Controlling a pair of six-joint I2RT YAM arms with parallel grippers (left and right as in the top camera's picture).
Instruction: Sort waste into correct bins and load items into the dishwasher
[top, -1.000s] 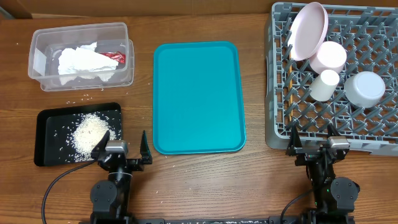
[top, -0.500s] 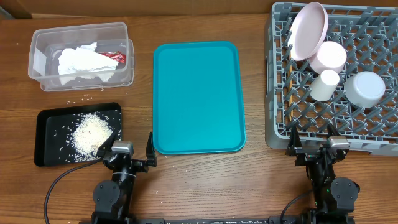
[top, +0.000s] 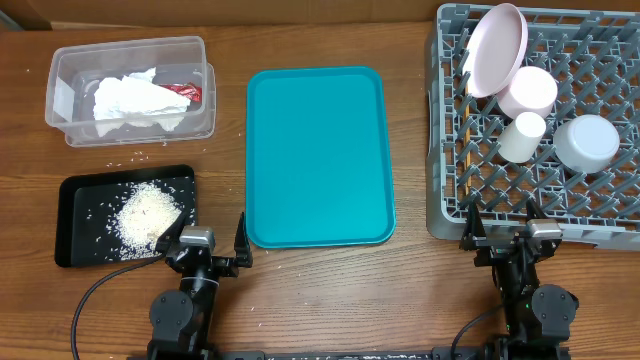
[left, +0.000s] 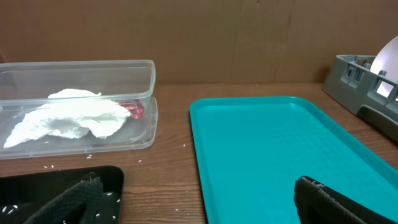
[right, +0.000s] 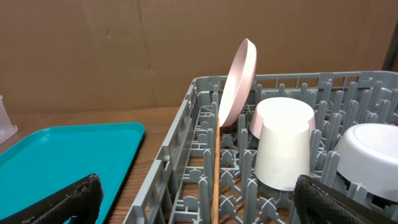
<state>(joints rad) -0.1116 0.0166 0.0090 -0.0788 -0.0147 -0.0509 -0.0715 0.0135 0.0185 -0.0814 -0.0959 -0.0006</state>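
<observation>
The clear tub (top: 62, 100) holds the white napkin (top: 135, 100) and the red wrapper (top: 185, 92); both also show in the left wrist view, napkin (left: 68, 118) and wrapper (left: 135, 110). The black tray (top: 75, 200) holds a rice pile (top: 148, 212). The grey rack (top: 600, 215) holds a pink plate (top: 497, 48), a second pale-pink item (top: 528, 92), a cup (top: 522, 137), a bowl (top: 586, 142) and chopsticks (top: 467, 150). My left gripper (top: 205, 238) is open and empty between the black tray and the teal tray. My right gripper (top: 505, 232) is open and empty at the rack's front edge.
The teal serving tray (top: 318, 155) lies bare in the middle. Loose rice grains (top: 130, 158) are scattered on the wood between the tub and the black tray. A brown cardboard wall (left: 199, 37) closes the far side.
My left gripper has shifted slightly to the right, toward the teal tray. The right arm and all objects have not moved.
</observation>
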